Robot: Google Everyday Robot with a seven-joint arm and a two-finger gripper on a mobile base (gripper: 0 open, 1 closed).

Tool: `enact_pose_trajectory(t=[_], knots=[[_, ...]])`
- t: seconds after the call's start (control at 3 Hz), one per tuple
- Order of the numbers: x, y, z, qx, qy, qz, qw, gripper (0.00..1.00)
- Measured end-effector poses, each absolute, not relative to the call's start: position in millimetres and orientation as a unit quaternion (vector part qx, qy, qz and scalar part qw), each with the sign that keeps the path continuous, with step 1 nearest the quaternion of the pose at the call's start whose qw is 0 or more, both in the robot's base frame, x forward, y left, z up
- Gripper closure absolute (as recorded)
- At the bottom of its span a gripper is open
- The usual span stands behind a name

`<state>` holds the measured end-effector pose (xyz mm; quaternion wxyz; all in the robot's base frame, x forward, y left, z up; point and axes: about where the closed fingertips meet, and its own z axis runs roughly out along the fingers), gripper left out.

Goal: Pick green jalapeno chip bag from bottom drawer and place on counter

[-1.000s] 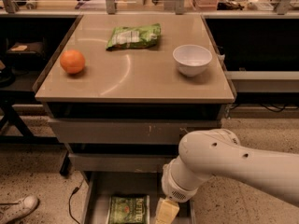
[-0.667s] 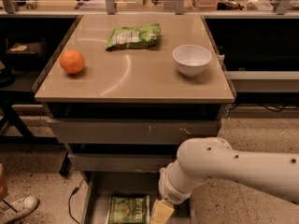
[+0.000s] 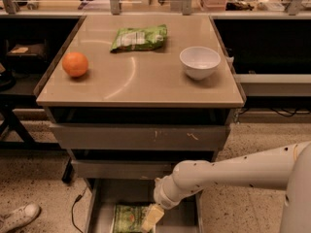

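The green jalapeno chip bag lies flat on the floor of the open bottom drawer, at the bottom edge of the camera view. My gripper hangs from the white arm just above the bag's right end and reaches down into the drawer. It hides that end of the bag. The counter is the beige tabletop above the two closed drawer fronts.
On the counter lie a paler green bag at the back, an orange at the left and a white bowl at the right. A white shoe and a cable are on the floor at the left.
My arm has swung left and lower, bringing the gripper from the drawer's right side to the bag's right end. The bag has not moved.
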<state>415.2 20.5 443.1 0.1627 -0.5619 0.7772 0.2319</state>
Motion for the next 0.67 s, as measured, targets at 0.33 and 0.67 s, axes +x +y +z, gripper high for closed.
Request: enact_pose_trajectory(t=[0.33,0.67], knots=[[414.9,22.1,437.3,-0.56,0.778,0.236,0.162,0.0],[415.7,29.4,421.1,-0.555,0.772,0.261,0.165,0.0]])
